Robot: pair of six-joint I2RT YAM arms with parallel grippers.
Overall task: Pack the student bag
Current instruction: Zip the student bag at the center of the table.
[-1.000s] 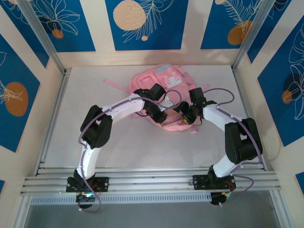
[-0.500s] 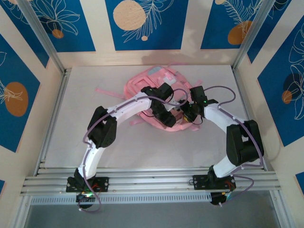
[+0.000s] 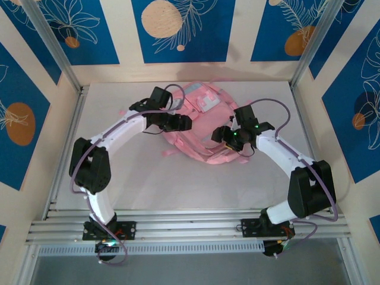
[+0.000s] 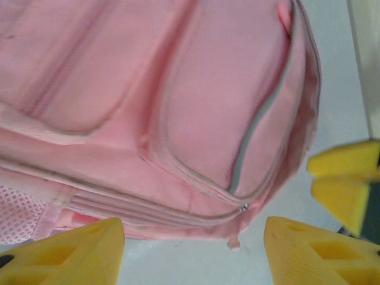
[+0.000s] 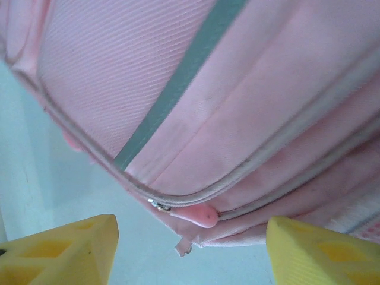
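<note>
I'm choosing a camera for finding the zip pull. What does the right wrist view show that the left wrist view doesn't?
Right wrist view: a pink zip pull at the corner of the student bag, under a broad grey-blue stripe. Left wrist view: a pink mesh pocket and other yellow fingers at the right edge, probably the other arm's. Both: pink fabric with grey zip lines, the pale table, and the camera's own gripper, the left gripper and right gripper, each open and empty.

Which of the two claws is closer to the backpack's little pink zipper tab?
The right gripper: the pink zipper tab lies just ahead of its fingers; the left gripper hovers over the student bag's left side.
</note>
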